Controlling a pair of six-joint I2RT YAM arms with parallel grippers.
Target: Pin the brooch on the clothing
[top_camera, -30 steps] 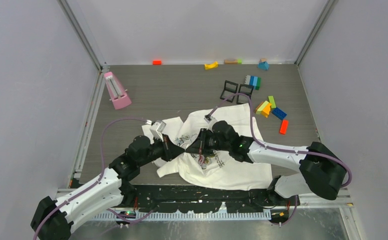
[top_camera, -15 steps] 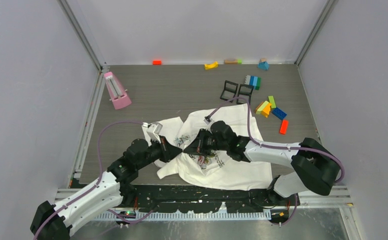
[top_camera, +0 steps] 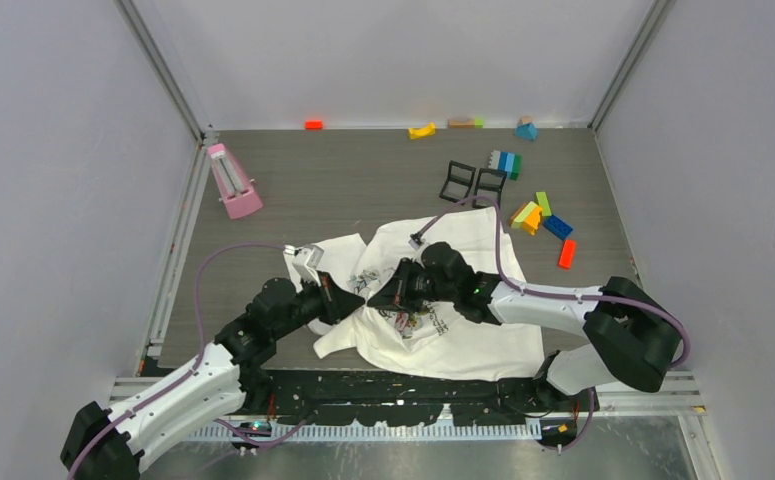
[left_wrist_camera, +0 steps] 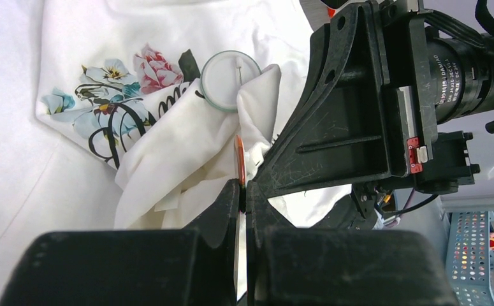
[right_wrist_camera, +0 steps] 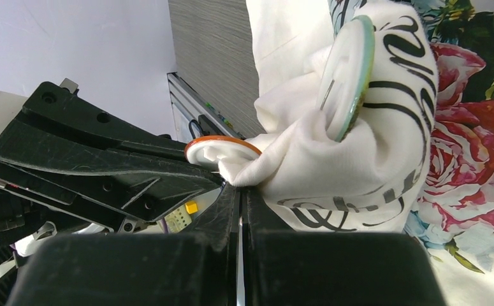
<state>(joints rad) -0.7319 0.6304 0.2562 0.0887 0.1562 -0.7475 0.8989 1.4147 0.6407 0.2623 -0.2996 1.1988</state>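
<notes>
Pinching an orange-rimmed brooch (left_wrist_camera: 239,156) edge-on in the left pincer (left_wrist_camera: 242,188), against a raised fold of the shirt (top_camera: 463,340) crumpled on the desk (top_camera: 363,190) near its front edge. Clamping that fold in the right pincer (right_wrist_camera: 238,191), closed tight on cloth, with a teal-rimmed badge (right_wrist_camera: 349,70) atop it.

The clothing (top_camera: 483,345) was white with pink-and-blue roses and dark lettering; the brooch (right_wrist_camera: 222,148) looked orange-rimmed, a second disc (right_wrist_camera: 349,76) green-edged.
</notes>
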